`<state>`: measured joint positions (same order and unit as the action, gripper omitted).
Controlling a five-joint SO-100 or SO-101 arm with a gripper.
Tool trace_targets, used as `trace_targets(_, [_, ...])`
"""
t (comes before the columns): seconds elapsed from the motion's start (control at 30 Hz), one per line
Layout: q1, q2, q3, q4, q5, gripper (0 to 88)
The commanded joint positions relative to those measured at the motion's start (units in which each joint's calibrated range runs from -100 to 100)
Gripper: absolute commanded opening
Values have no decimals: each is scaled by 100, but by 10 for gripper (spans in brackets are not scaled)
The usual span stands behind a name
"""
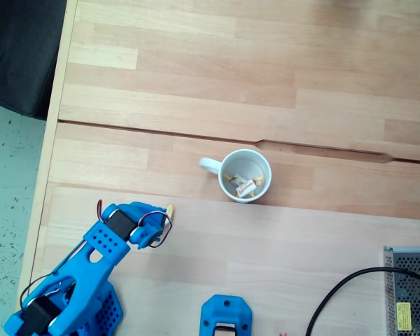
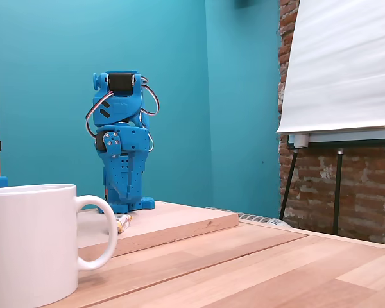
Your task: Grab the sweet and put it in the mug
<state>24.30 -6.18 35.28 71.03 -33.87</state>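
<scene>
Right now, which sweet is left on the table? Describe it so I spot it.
In a fixed view, find the blue arm at lower left. At its upper-right tip, on bare wood, lies the sweet, one yellow end showing; the other sweets sit inside the white mug.

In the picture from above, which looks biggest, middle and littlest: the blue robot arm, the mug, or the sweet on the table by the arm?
1. Arm, biggest.
2. Mug, middle.
3. Sweet, littlest, just a speck peeking out beside the arm.
</scene>
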Motion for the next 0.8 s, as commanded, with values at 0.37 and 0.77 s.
trace_targets(0.37, [-48, -11, 157, -39, -1143, 0])
trace_targets(0.77, [-55, -45, 505, -47, -1499, 0])
